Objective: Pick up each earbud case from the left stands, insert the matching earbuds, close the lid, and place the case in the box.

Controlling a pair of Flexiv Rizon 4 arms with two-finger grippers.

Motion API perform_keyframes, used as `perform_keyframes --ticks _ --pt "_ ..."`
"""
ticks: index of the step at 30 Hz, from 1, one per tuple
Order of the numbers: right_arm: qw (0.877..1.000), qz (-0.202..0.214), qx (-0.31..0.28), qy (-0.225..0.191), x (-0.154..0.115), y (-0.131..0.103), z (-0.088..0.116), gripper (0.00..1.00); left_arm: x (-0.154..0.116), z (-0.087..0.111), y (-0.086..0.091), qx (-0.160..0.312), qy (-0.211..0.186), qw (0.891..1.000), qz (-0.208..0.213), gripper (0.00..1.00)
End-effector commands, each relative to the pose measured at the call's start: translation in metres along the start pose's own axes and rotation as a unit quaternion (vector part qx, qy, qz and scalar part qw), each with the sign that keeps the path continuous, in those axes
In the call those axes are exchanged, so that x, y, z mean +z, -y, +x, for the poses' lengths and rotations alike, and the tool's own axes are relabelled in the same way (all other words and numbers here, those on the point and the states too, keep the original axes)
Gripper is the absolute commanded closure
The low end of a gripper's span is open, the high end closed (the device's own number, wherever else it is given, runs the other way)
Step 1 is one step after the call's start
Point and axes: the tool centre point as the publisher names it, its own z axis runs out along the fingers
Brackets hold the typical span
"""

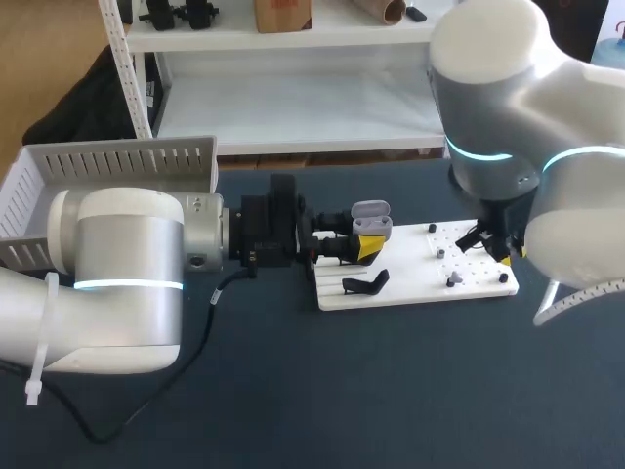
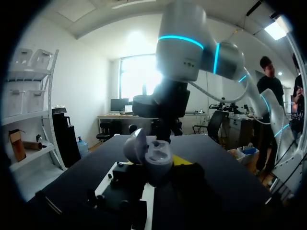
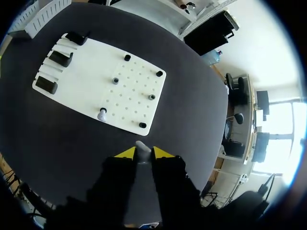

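Clamping open grey plastic earbud case [image 1: 371, 217] in left jaws; pinching small white earbud [image 3: 142, 146] in near-closed right jaws. Probably light, slick: grip body sides, not lid.

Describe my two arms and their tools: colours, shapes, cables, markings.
The left arm: thick round segments, white and silver-grey, a cyan ring, a black wrist section. A black cable trails from it; a white zip tie hangs off it. The right arm: the same white and grey, a domed cap, cyan rings. The left tool and right tool are black with yellow tips.
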Motion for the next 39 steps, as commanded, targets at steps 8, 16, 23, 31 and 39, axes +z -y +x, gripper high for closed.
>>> perform_keyframes --ticks 8,16,23,31,39 --pt "0.999 0.003 0.032 -0.022 -0.041 -0.006 -0.005 1.00 0.000 0.001 0.000 0.001 0.003 1.000 -0.001 1.00" --pt "0.996 -0.038 0.073 -0.030 -0.069 -0.015 0.003 1.00 0.000 0.001 0.000 0.001 0.003 1.000 -0.001 1.00" --pt "0.996 -0.044 0.079 -0.022 -0.097 -0.024 0.003 1.00 0.000 0.001 0.000 0.001 0.003 1.000 -0.001 1.00" --pt "0.989 -0.061 0.123 -0.062 -0.119 -0.044 0.007 1.00 0.000 0.001 0.000 0.001 0.003 1.000 -0.001 1.00" --pt "0.985 -0.076 0.145 -0.056 -0.144 -0.065 0.004 1.00 0.000 0.001 0.000 0.001 0.003 1.000 -0.001 1.00"
